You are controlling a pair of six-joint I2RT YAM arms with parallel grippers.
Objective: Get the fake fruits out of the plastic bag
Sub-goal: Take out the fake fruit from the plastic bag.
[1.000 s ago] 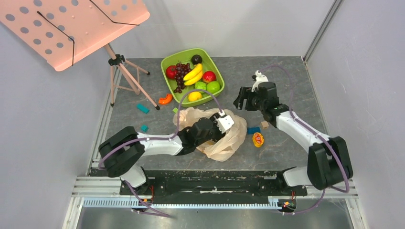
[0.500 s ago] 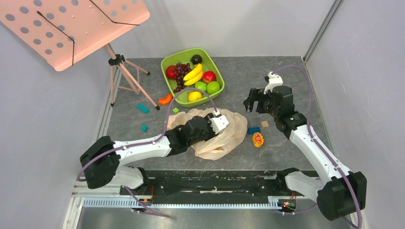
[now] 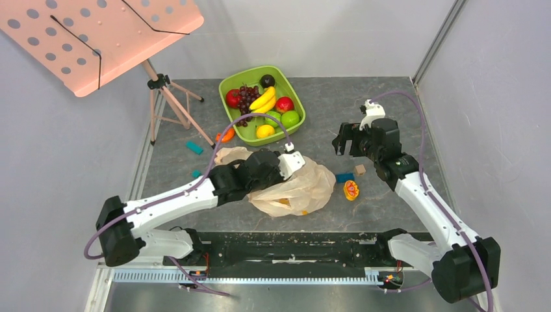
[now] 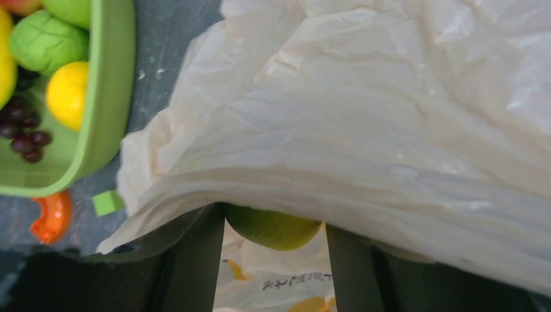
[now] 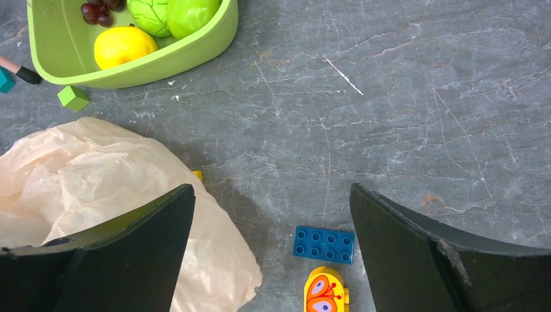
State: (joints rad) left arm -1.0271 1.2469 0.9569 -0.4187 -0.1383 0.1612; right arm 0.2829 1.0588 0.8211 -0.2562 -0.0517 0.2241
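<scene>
The only lettering I can spot is one short dark printed line [image 4: 290,284] on the plastic bag [image 4: 364,130], just under the round yellow-green fruit [image 4: 273,229], too blurred to read.

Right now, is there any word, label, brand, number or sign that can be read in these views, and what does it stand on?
Dark printed line on the plastic bag, just under the small round yellow fruit: too blurred to read.
Orange-yellow prints on the plastic bag: shapes only, no legible letters.
Blue brick, yellow-orange toy, green tub: no writing visible.
</scene>
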